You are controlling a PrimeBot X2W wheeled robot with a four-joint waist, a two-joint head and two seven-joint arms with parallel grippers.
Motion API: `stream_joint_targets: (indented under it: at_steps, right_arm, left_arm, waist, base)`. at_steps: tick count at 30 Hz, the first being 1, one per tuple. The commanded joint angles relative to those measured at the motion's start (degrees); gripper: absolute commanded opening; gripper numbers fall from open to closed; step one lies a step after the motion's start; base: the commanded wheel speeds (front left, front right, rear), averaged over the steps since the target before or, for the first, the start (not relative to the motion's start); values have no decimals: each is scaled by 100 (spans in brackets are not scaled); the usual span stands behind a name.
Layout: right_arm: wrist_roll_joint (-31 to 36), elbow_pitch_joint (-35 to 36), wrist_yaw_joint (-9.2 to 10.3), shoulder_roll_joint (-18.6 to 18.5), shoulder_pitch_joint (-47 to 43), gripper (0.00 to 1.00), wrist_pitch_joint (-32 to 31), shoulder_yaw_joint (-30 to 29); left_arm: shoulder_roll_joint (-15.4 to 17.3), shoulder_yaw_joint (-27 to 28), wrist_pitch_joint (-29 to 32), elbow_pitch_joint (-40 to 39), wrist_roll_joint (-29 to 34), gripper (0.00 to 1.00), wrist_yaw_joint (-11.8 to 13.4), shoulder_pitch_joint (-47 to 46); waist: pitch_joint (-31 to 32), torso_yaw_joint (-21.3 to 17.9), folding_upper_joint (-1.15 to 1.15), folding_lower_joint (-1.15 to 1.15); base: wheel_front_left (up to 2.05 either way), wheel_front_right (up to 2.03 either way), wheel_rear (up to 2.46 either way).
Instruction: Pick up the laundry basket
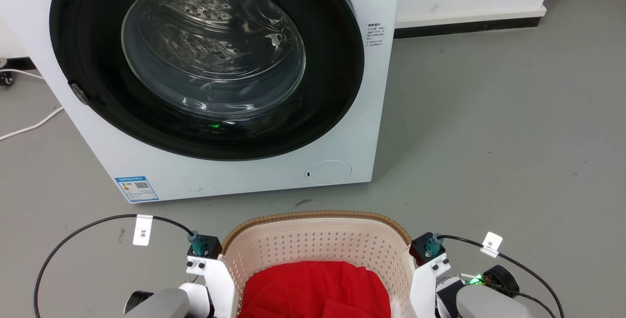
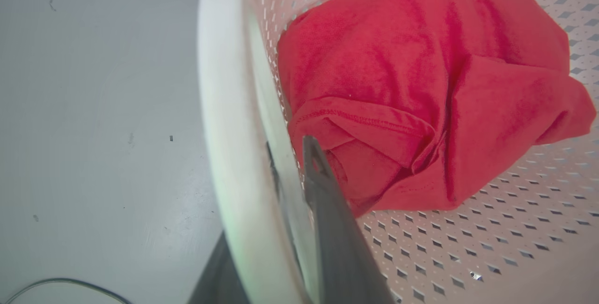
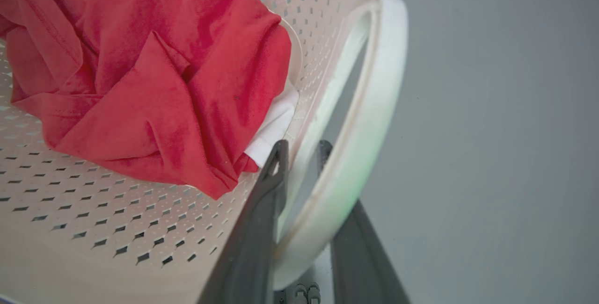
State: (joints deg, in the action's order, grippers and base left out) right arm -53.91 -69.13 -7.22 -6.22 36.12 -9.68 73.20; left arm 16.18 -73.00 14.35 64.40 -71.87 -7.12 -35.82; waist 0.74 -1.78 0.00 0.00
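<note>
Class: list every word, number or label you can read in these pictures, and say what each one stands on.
"3米": white tag on the left cable.
"米", the rest unclear: white tag on the right cable.
Blue sticker on the washing machine: too small to read.
Small black print at the washing machine's upper right: too small.
Laundry basket: no text.

Left gripper point(image 2: 290, 147) clamps laundry basket point(image 2: 468, 248) side; red cloth point(image 2: 421, 84) inside.
</note>
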Motion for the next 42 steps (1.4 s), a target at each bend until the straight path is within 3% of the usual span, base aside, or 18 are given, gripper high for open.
stream_joint_targets:
  at_steps: [1,42]
  right_arm:
    - [64,15,-49,-8,-13,0,-16,39]
    - [80,54,-49,-63,-66,0,-53,40]
  left_arm:
    - [3,-3,-68,-50,-23,0,-60,-154]
    - [33,-34,-78,-66,-91,0,-61,-145]
  waist:
    - [0,-1,0,0]
    - [23,0,0,0]
  base:
    - [0,0,0]
    - [0,0,0]
